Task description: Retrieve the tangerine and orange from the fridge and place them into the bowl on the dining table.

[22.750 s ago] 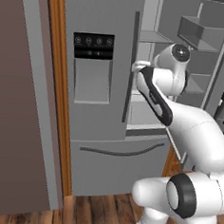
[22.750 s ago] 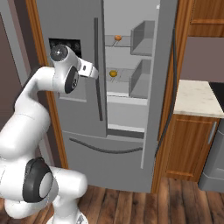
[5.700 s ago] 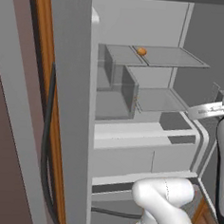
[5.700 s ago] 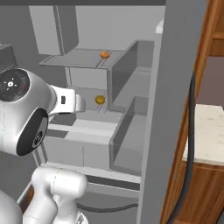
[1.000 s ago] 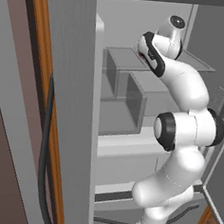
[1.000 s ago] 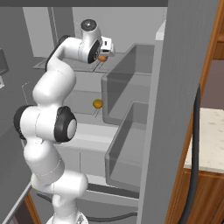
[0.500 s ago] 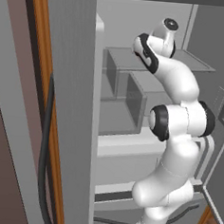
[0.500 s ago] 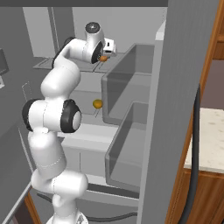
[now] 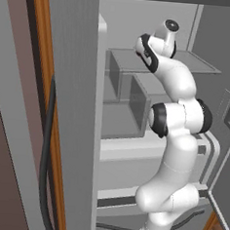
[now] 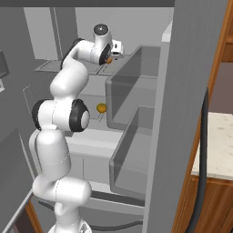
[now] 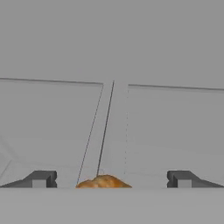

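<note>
The fridge [image 10: 182, 91] stands open and my arm reaches onto its upper glass shelf [image 9: 199, 65]. A small orange-coloured fruit [image 10: 108, 60] lies on that shelf, right at my gripper [image 10: 111, 56]. In the hand view the fruit [image 11: 103, 181] sits low between the two dark fingertips [image 11: 41, 178], and my gripper [image 11: 111, 179] is open around it without touching. A second orange-coloured fruit [image 10: 101, 108] rests on the shelf below. I cannot tell which is the tangerine and which the orange. The bowl and the dining table are out of view.
Two grey door bins [image 10: 136, 86] jut out on the right-hand door, close beside my arm. The left door's edge [image 9: 73, 109] stands near the base. A wooden cabinet with a pale counter top [image 10: 218, 154] is at the far right.
My hand has pushed a little deeper along the upper shelf toward the fruit. The jaws have stayed wide open. Both fruits lie where they were.
</note>
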